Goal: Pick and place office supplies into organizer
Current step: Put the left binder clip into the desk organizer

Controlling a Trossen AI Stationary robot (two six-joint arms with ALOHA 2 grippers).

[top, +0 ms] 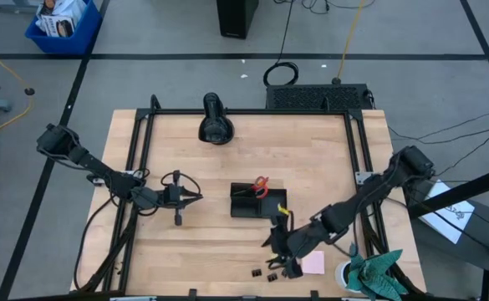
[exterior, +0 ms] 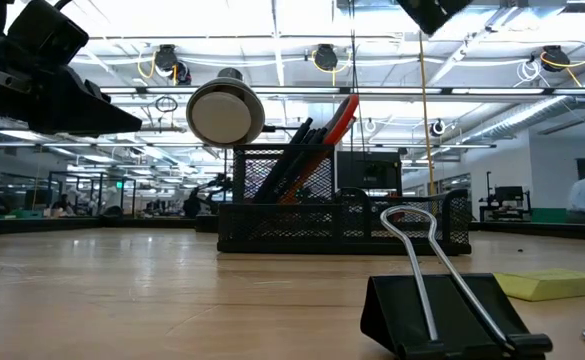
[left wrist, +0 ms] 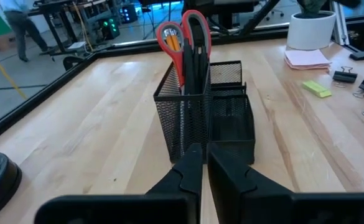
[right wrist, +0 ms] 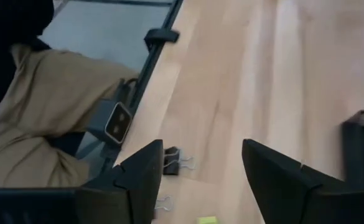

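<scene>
Closest to the low camera, a binder clip (exterior: pixel 442 310) lies on the table (top: pixel 328 167). Right gripper (right wrist: pixel 200 174), lower centre from above, is half open, empty. Left gripper (left wrist: pixel 205 163), nearly pinched together, faces the organizer (top: pixel 257 201) holding scissors (left wrist: pixel 183 43) at centre.

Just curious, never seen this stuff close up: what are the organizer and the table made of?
Organizer: looks like black wire mesh, probably metal, matte; you can see through its grid walls. Table: pale wood planks with visible grain and seams, smooth with a slight sheen.
</scene>
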